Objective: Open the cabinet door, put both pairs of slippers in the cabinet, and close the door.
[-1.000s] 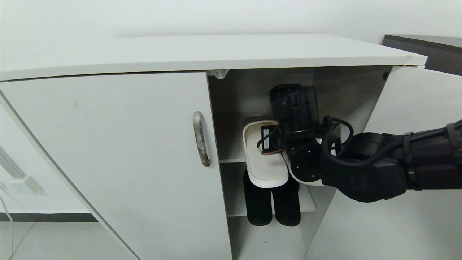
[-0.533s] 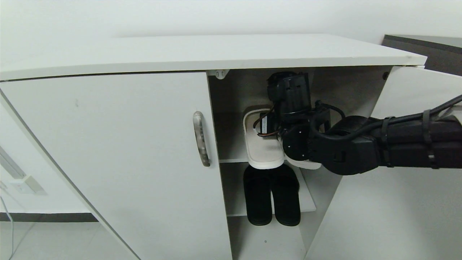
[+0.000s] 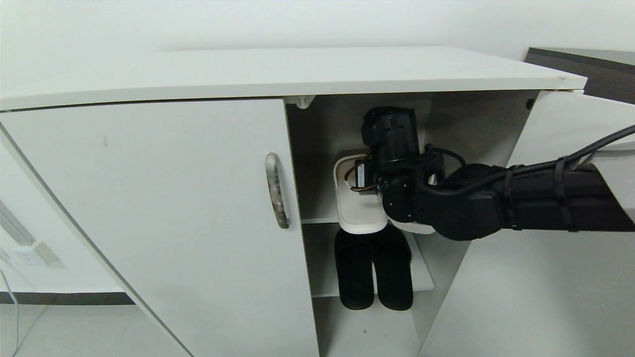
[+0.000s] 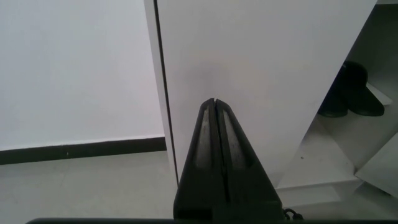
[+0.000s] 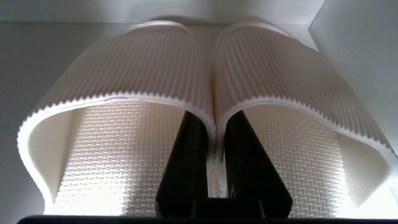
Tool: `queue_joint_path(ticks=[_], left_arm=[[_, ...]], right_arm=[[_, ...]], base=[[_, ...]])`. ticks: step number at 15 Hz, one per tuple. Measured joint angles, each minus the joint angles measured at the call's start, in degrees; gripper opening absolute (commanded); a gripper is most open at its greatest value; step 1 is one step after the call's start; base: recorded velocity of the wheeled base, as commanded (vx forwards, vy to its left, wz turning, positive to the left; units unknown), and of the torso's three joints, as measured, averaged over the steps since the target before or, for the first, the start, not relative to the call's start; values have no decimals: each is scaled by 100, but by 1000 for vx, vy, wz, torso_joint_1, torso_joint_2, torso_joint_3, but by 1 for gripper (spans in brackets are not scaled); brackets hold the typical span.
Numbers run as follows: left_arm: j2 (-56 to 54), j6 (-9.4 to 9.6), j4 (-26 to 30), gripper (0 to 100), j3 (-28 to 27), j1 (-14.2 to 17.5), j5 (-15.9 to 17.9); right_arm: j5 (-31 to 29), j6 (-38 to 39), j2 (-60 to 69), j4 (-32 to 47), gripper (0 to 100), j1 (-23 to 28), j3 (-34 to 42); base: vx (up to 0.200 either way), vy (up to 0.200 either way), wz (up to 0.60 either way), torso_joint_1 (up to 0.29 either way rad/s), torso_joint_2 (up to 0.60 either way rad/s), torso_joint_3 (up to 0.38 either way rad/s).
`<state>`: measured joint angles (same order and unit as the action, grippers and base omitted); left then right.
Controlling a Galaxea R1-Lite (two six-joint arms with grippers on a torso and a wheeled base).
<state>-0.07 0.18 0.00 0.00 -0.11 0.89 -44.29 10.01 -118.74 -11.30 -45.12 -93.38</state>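
Showing the right hand (image 5: 216,134) clenched on the white slippers (image 3: 358,210): one finger sits inside each slipper, and the two adjoining strap walls are pinched between them. The pair lies side by side, soles down and toes toward the back wall, in the upper compartment of the cabinet (image 3: 297,69). Its heels project past the front edge of the upper shelf (image 3: 317,220); whether the soles rest on that shelf cannot be told. The right arm enters through the opening from the robot's right.

The black slippers (image 3: 373,270) lie side by side on the lower shelf (image 3: 322,280), directly below the white pair, with their heels overhanging the shelf's front edge.

The right-hand door (image 3: 545,297) stands swung open. The left-hand door (image 3: 149,198) is shut, its metal handle (image 3: 276,191) upright beside the opening.

The left hand (image 4: 214,107) has its fingers pressed together with nothing between them. It sits low in front of the shut door, above the floor (image 4: 81,180) and well apart from both pairs.
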Motion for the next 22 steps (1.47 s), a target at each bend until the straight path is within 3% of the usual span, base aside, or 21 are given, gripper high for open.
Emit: queue_joint_path(ticks=[10,11,17,22], left_arm=[[0,0,0,0,0,1,0],[0,0,0,0,0,1,0],[0,-9,0,0,0,1,0],[0,-9,0,0,0,1,0]], right_arm=[[0,20,-48,-9,0,5,77],[0,22,-50,-9,100,5,82],[0,28,13,-11,100,-17,210],[-18,26,630,-11,100,-317,990]], base=[[0,0,0,0,0,0],[0,0,0,0,0,0],[0,0,0,0,0,0],[0,0,0,0,0,0]])
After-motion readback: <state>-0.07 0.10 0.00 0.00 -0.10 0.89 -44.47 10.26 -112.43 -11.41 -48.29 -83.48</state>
